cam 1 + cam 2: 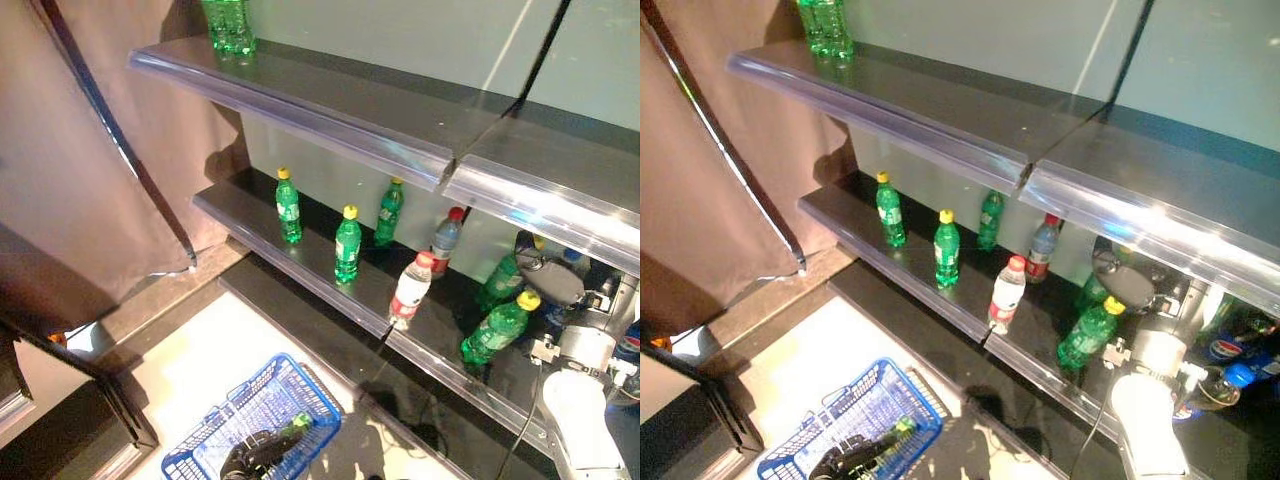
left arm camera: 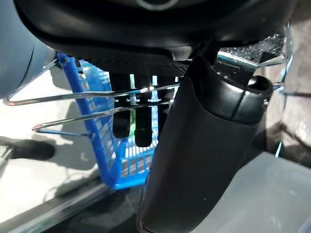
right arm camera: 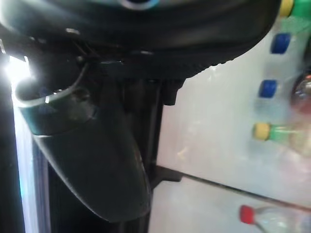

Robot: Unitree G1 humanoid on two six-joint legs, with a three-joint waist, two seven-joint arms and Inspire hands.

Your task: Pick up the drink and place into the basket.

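Left robot hand grips basket handle; right robot hand's fingers hidden.

Shelves: glossy metal, clear plastic front strips. Bottles: shiny translucent plastic. Basket: blue plastic mesh, bright wire handles in the left hand, itself smooth dark plastic. Curtain: matt brown cloth.

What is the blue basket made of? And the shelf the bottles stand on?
The blue mesh basket looks like plastic: its grid walls are matte and evenly coloured. Its thin silver handles look like bare metal wire, since they glint. The dark glossy shelf mirrors the bottles, so it may be polished metal or coated board; I cannot tell which.
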